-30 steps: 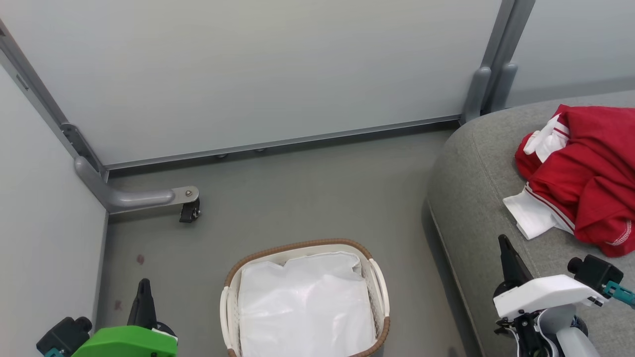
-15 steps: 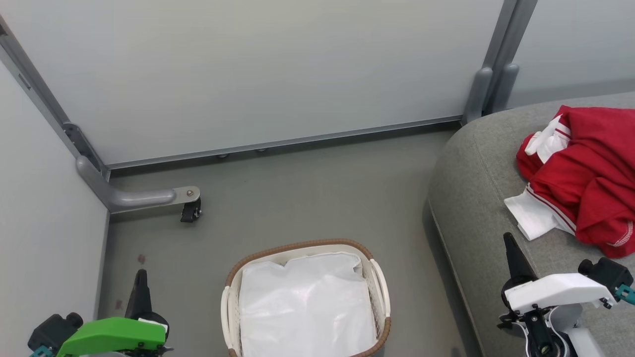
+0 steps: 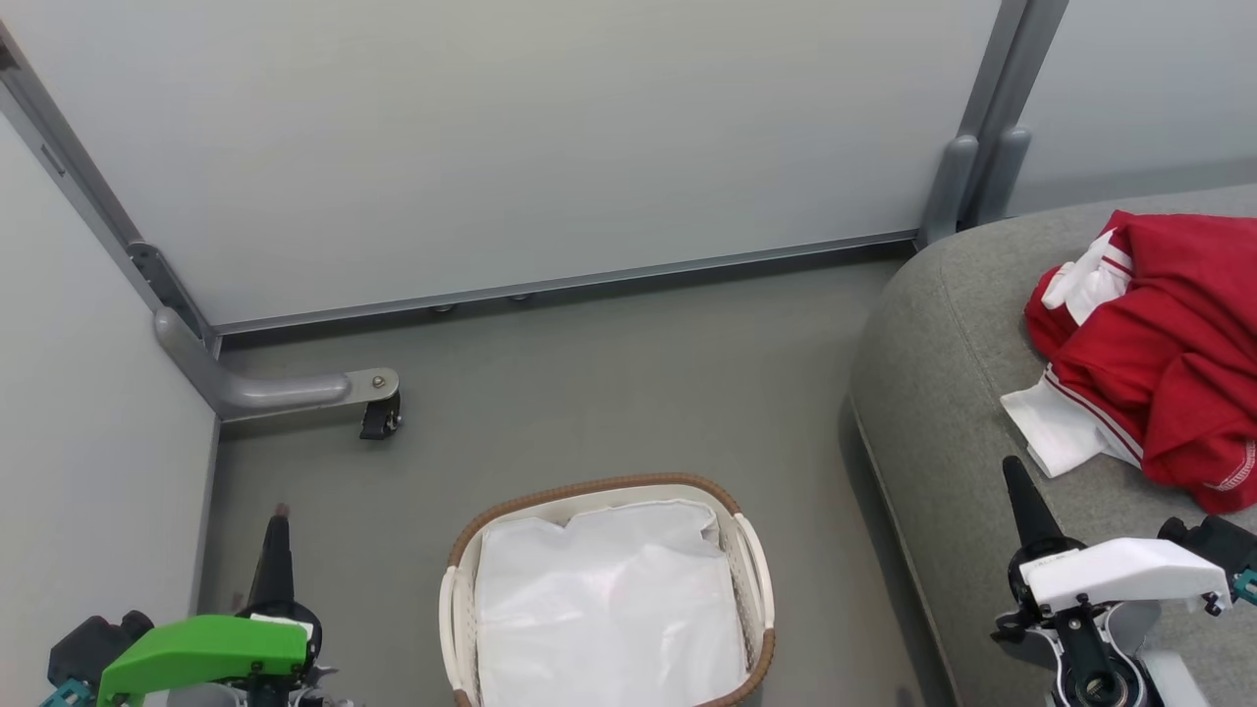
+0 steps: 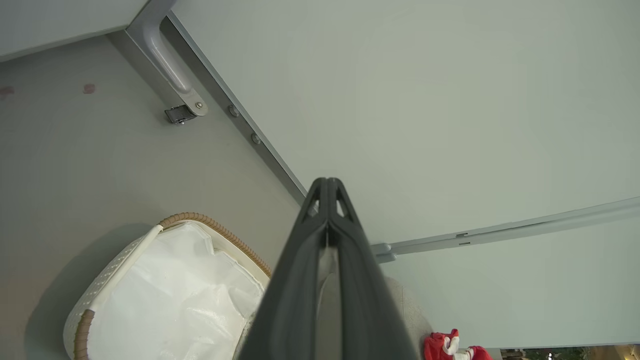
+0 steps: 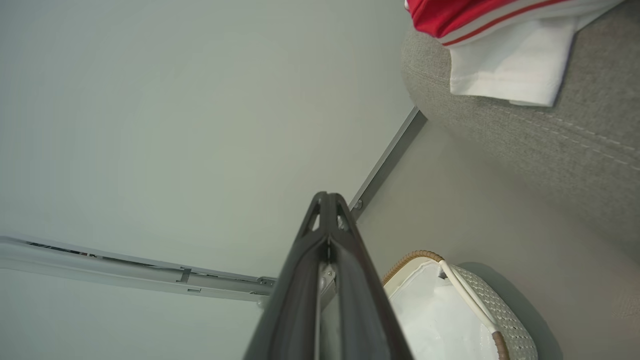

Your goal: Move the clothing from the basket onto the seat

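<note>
Pressed flat together, holding nothing: long dark left fingers [image 3: 274, 562], upright over the grey floor [image 3: 589, 393]; right fingers [image 3: 1023, 503], upright over the large grey fabric-upholstered seat [image 3: 943, 393]. Behind, green wrist housing [image 3: 206, 648] and white wrist housing [image 3: 1129, 584], cut off below. On the seat, crumpled bright red clothing with white striped panels [image 3: 1169, 353], clipped at right. Between the arms, small oval white perforated plastic basket, brown woven rim [image 3: 589, 488], crinkled white liner [image 3: 609, 609] inside.

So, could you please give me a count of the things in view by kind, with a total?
clothing heap, lying on the seat, garments not told apart: 1
basket: 1
liner in the basket: 1
seat: 1
grippers, left gripper and right gripper: 2
Total: 6
</note>
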